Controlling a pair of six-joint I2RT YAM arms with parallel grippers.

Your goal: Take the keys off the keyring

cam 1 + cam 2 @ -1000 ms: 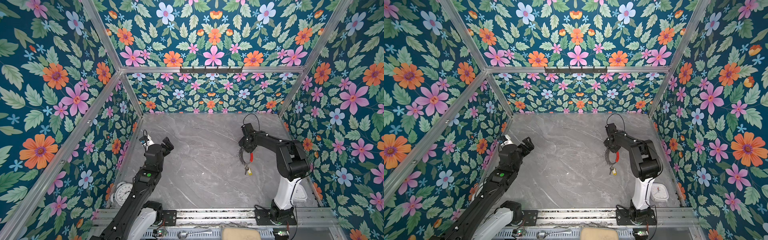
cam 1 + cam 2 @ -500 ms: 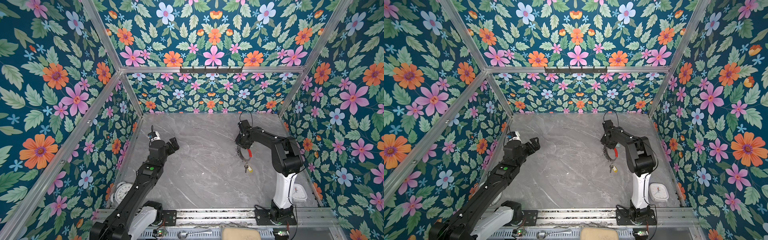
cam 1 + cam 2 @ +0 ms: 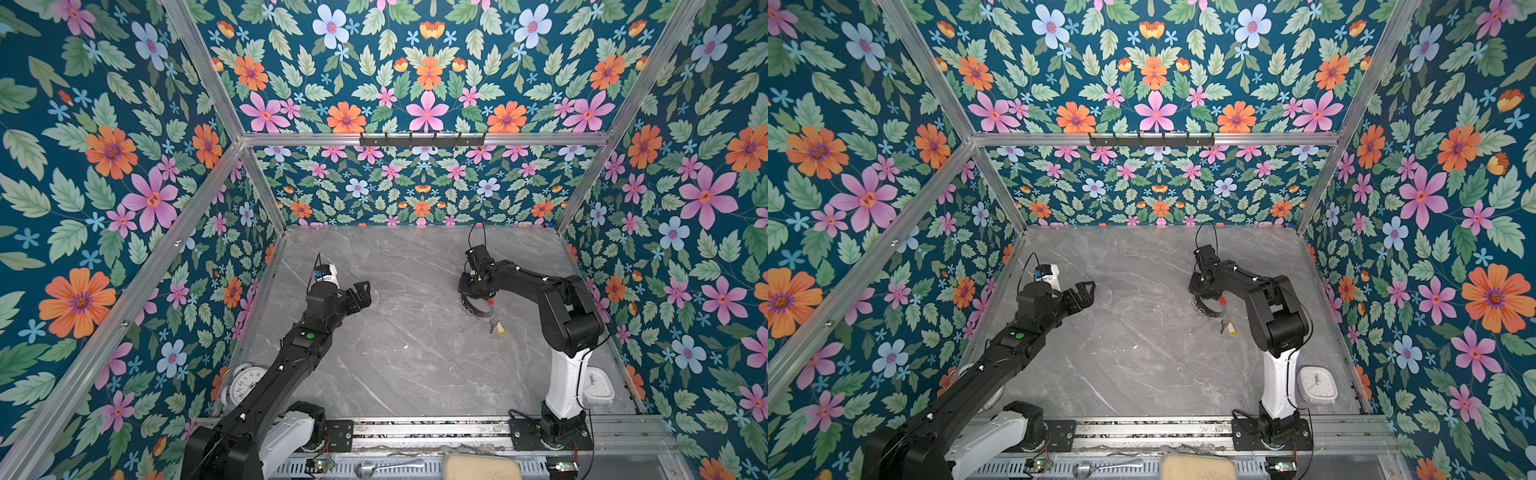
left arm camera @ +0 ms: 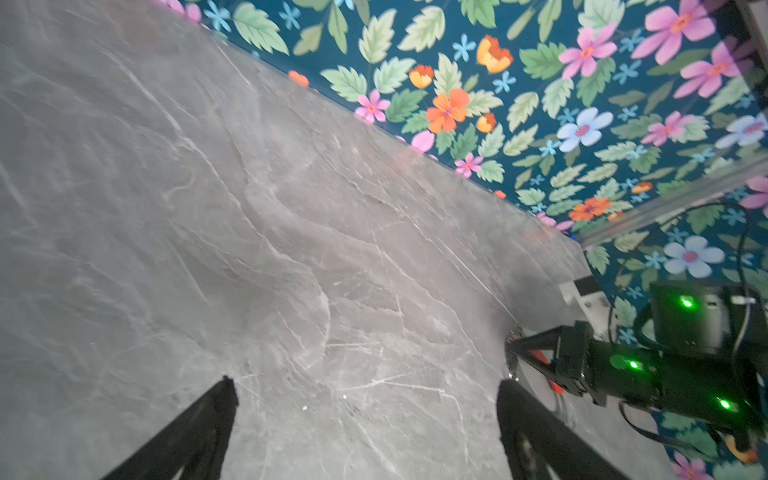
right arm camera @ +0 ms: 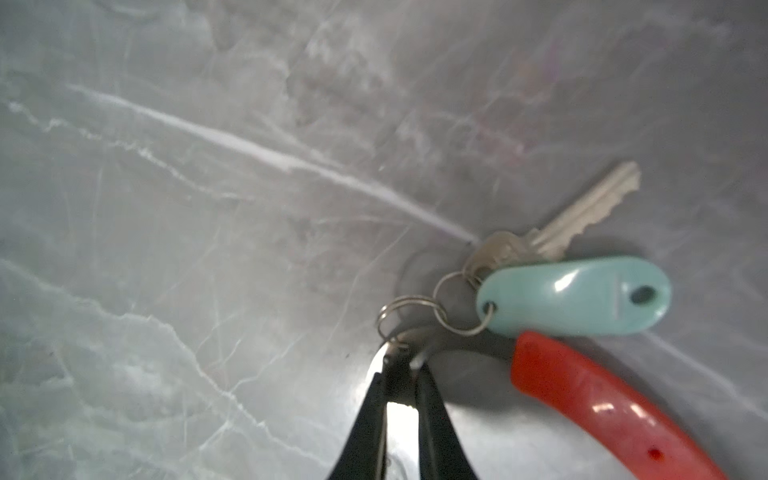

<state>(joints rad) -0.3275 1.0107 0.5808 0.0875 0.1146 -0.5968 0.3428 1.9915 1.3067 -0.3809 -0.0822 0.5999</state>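
Grey thin metal keyring (image 5: 561,382) with red sleeve lies on the marbled bench (image 5: 208,208), pinched by the near-closed right tool (image 5: 403,361); left tool (image 4: 365,382) spread wide, empty

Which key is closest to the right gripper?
The mint-tagged key, right beside the right gripper pinching the keyring. The yellow-tagged key lies farther off.

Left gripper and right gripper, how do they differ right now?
The left gripper stands wide open; the right gripper is pinched almost shut. The left gripper holds nothing, over bare table; the right gripper clamps the thin wire of the keyring near its red sleeve. Both have slim black fingers.
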